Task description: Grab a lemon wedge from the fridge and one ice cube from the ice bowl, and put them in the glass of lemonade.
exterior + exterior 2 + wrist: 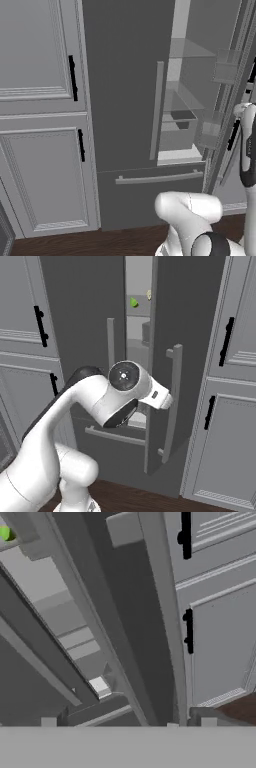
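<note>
The fridge (120, 100) is tall and dark grey, and its right door (162, 331) stands ajar. Through the gap, a tiny green fruit lies on an upper glass shelf; the hand view has it at the top left (5, 533). My gripper (170, 401) is right beside the open door's long grey bar handle (176, 396), about halfway up. Its fingertips are hidden, so I cannot tell how the jaws stand. That bar handle (165, 612) runs up the middle of the hand view. The ice bowl and the glass of lemonade are out of view.
The small beige-yellow lemon wedge sits beside the green fruit. A dark container (182, 119) rests on a lower shelf. The bottom drawer (160, 177) is closed. Light grey panelled cabinets (40, 125) (235, 381) with black handles flank the fridge. Below is a dark wood floor (100, 242).
</note>
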{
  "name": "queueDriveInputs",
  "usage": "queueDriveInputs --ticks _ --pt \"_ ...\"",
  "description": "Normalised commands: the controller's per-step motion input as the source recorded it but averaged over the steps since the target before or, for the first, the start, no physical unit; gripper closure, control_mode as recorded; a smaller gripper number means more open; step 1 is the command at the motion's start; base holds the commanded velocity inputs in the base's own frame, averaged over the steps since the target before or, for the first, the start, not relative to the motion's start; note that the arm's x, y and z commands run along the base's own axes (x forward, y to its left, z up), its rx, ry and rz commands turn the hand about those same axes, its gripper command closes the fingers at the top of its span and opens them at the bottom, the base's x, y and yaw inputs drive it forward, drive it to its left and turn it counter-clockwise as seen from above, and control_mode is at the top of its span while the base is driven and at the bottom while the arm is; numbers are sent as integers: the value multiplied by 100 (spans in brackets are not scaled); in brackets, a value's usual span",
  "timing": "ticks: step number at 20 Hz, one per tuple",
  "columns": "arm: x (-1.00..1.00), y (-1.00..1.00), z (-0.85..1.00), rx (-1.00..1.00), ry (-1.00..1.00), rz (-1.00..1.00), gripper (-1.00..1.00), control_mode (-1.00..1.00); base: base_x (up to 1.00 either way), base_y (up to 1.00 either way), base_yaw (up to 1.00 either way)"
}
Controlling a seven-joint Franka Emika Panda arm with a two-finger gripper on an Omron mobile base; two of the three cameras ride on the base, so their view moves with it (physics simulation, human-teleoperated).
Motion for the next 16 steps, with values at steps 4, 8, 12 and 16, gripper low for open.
queueDriveInputs --ticks 4,8,12,16 --pt "11 100 36 -37 9 -14 -100 -100 0 0 0" --pt "49 100 2 -47 23 -16 -100 -100 0 0 0" --pt "85 87 0 -50 25 -10 -100 -100 0 0 0" --pt "92 7 5 -44 34 0 -100 -100 0 0 0"
